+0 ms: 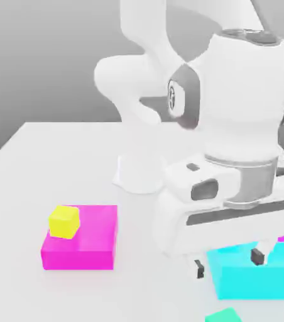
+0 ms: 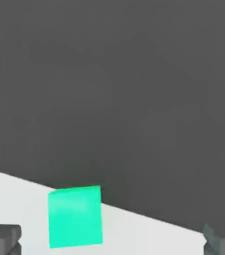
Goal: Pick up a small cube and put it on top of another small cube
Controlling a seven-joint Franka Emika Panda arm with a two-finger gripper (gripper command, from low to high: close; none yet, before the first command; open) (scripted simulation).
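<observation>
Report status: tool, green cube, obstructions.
Tool open, empty, hovering over table. Green cube on table, between fingers' line, ungrasped. Cyan block close beside tool.

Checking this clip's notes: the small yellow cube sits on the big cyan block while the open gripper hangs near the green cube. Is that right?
Not quite. In the exterior view the yellow cube sits on the magenta block, not the cyan block. The rest holds: the gripper is open, near the green cube.
</observation>
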